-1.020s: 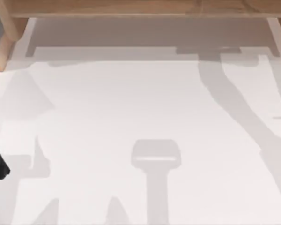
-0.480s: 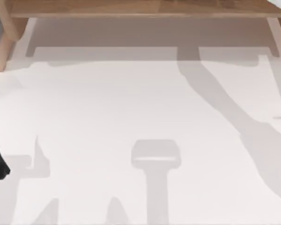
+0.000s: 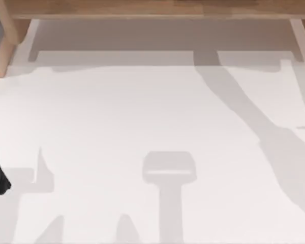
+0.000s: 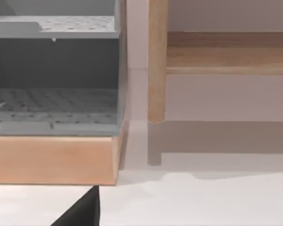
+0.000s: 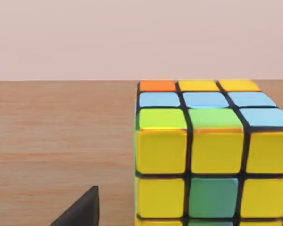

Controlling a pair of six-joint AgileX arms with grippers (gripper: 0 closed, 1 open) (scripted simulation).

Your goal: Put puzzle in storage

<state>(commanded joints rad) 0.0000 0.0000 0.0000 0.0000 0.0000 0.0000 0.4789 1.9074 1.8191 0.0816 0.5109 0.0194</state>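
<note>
The puzzle cube [image 5: 212,153] carries no readable writing and stands on a wooden shelf [image 5: 61,141], close before the right jaws; their state I cannot tell.

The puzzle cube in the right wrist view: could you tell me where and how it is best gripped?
Grip the puzzle cube across two opposite flat side faces, near mid-height. It sits squarely on the wooden surface with open space beside it, so a level approach from the camera's side, straddling the cube, looks safest.
</note>
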